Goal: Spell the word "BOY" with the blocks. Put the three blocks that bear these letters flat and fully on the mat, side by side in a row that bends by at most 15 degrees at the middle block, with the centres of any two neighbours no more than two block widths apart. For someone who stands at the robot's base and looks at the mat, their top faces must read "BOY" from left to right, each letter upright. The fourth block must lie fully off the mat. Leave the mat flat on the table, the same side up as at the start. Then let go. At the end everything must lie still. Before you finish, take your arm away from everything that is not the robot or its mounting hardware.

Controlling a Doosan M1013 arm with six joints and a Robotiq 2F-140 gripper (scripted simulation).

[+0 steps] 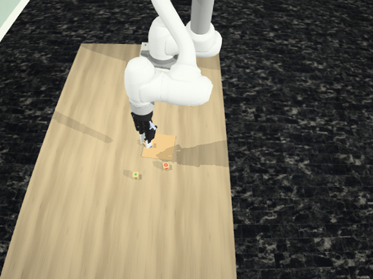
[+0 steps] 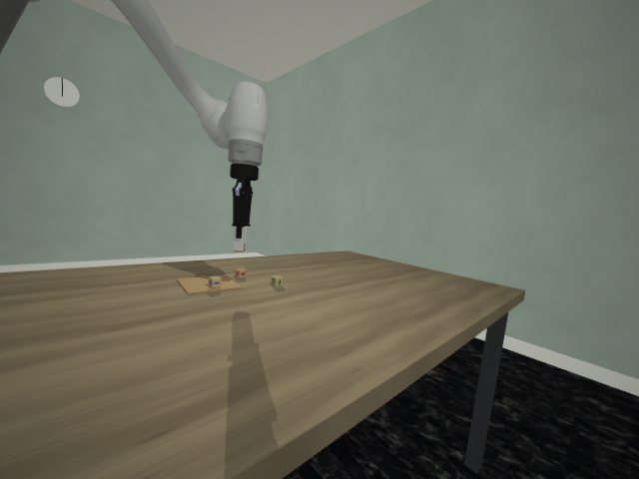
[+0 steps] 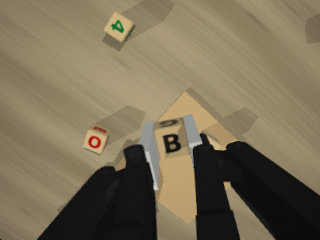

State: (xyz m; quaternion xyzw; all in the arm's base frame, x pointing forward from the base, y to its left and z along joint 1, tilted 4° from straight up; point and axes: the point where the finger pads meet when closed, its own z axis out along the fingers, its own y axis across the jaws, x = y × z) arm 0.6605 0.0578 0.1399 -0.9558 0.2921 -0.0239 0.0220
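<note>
Off flat tan mat's (image 1: 164, 146) (image 2: 193, 284) (image 3: 187, 105) left corner in top view: cream green-4 cube (image 1: 135, 175) (image 2: 277, 280) (image 3: 119, 27). Above mat: gripper (image 1: 145, 143) (image 2: 240, 247) (image 3: 171, 133) clasps wooden black-B cube (image 3: 171, 142), likely light, stiff; side grip suits. Beside mat: cream red-O cube (image 1: 165, 166) (image 2: 240, 272) (image 3: 95, 141).

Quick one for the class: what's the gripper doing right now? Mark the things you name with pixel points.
Gripper (image 1: 145, 144) (image 2: 240, 247) (image 3: 171, 133): closed on the B block (image 3: 171, 143), held above the table.

Wooden table (image 1: 106, 218) (image 2: 319, 329) (image 3: 45, 65), mat (image 1: 164, 141) (image 2: 193, 284) (image 3: 186, 107), red-lettered block (image 1: 165, 166) (image 2: 240, 272) (image 3: 95, 141), green-numbered block (image 1: 135, 175) (image 2: 277, 280) (image 3: 119, 27)
</note>
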